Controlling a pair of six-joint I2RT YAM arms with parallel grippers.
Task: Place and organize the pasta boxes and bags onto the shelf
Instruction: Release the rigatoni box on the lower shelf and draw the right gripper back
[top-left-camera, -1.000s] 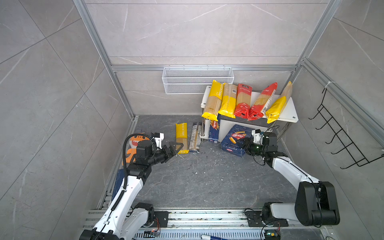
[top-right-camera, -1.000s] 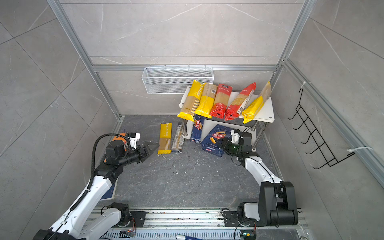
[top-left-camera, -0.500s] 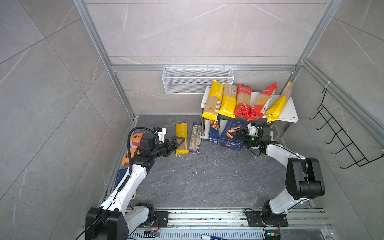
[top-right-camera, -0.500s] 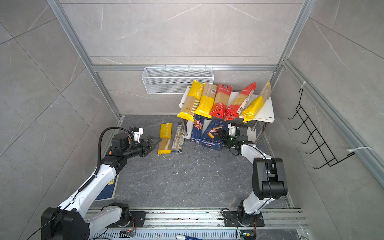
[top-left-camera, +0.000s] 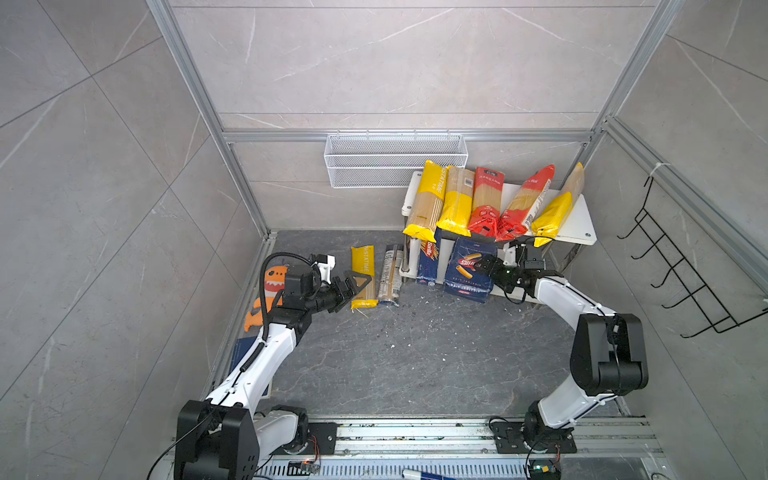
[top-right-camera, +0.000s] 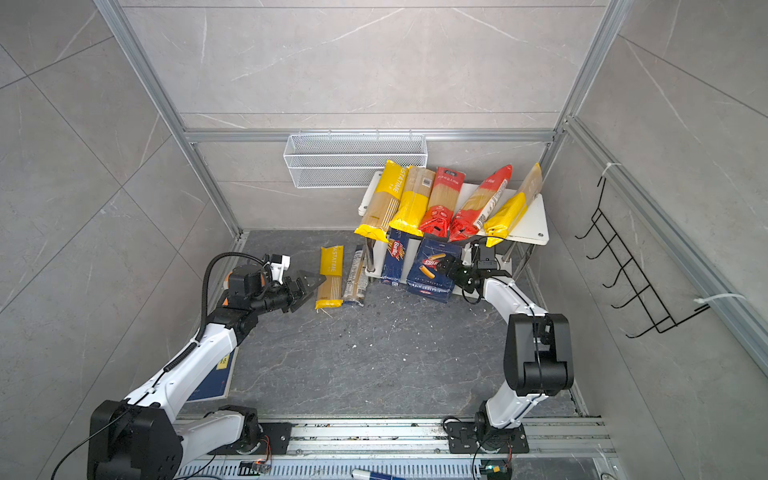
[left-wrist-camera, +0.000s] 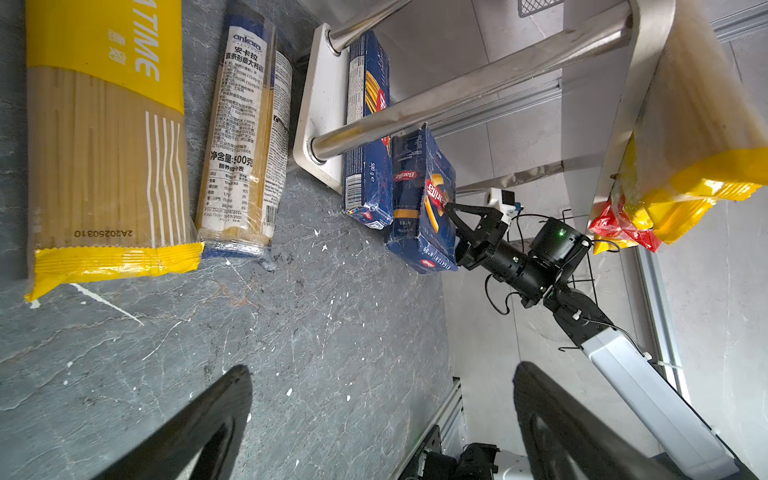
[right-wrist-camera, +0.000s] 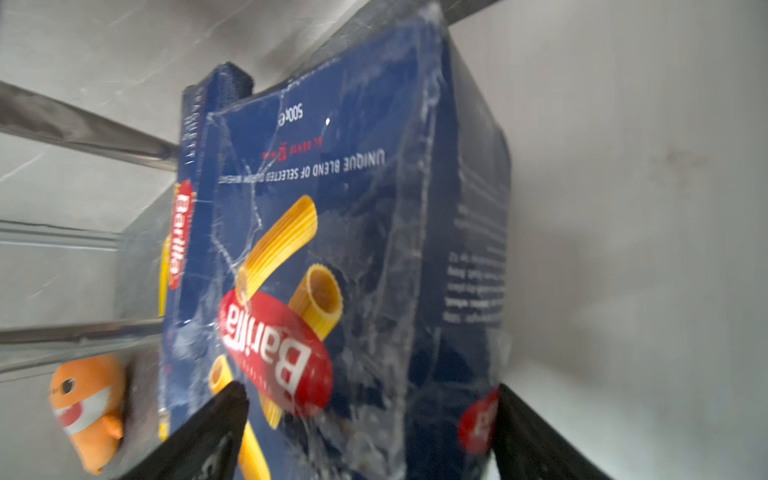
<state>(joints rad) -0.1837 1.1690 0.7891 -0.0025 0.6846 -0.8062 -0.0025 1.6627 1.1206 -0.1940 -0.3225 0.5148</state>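
Fig.: bimanual cell, both top views + wrist views. Shelf (top-left-camera: 582, 220) stands at rear right of floor. Top tier carries a row of five bags (top-left-camera: 486, 199), yellow & red, side by side, lower ends overhanging the front edge. Lower tier: narrow box (top-left-camera: 428, 262) on its long edge by the front left leg, end poking past the board. Wide box (top-left-camera: 467, 270) sits just beside it on the R-arm side, tilted, logo upside down; whether it rests on board or floor can't be told. R gripper (top-left-camera: 488, 266) is at the wide box's near end, jaws spread wide. In R wrist view the box fills the gap btwn the black fingers (right-wrist-camera: 199, 440); contact w/ pads not discernible. Two packs lie on the floor, parallel & touching, just left of the shelf: yellow bag (top-left-camera: 362, 262) and clear bag (top-left-camera: 391, 274) w/ printed text. L gripper (top-left-camera: 353, 286) hangs low, just short of the yellow bag's near end, jaws at full spread, nothing btwn them. Orange shark plush (top-left-camera: 270, 291) lies behind L wrist by the wall; wire basket (top-left-camera: 395, 160) hangs on rear wall above the shelf
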